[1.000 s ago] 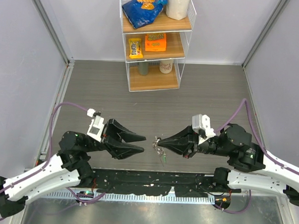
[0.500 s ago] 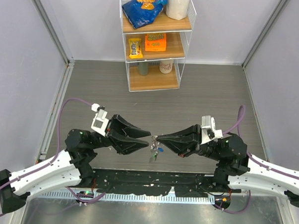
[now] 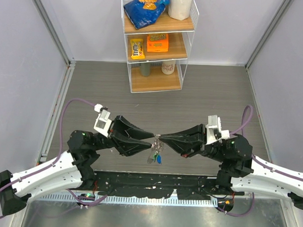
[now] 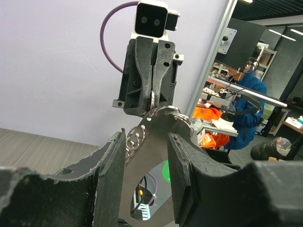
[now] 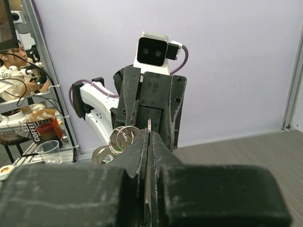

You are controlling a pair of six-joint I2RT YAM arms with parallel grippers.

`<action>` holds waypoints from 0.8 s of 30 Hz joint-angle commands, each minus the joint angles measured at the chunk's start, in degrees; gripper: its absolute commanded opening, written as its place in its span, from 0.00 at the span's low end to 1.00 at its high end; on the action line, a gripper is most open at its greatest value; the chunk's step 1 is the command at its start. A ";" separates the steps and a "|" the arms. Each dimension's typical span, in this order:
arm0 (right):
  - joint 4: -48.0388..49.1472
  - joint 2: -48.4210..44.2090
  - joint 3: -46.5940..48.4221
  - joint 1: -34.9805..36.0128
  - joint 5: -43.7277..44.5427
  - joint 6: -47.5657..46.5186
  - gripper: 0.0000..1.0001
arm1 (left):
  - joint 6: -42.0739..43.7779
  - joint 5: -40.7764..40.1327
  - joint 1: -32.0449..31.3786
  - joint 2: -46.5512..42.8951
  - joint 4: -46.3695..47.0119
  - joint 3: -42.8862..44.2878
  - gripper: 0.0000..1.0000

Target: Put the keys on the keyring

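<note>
The right claw [image 3: 160, 139] is clamped shut on the keyring [image 5: 120, 139], lifted off the desk [image 3: 203, 90]. The left claw [image 3: 151, 140] faces it tip to tip, fingers half apart around the ring's loops (no firm grip that I can make out). Both are equally near. The keys [image 3: 156, 157] dangle lengthwise straight below. There is one ring and one small bunch, with green and blue showing; exact number unclear.

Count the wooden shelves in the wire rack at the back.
3, stacked in the rack: the top shelf, the middle shelf below it, and the bottom shelf lowest. None appears hidden.
</note>
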 commanded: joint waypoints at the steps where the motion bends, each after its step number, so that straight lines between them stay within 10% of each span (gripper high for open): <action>1: -4.27 0.01 5.38 0.12 0.21 -0.92 0.05 | 0.64 -0.19 0.04 -1.16 1.13 2.25 0.45; 24: -69.85 16.18 39.84 0.21 -10.86 -13.22 0.05 | 12.86 6.22 0.04 -7.23 -35.52 12.10 0.49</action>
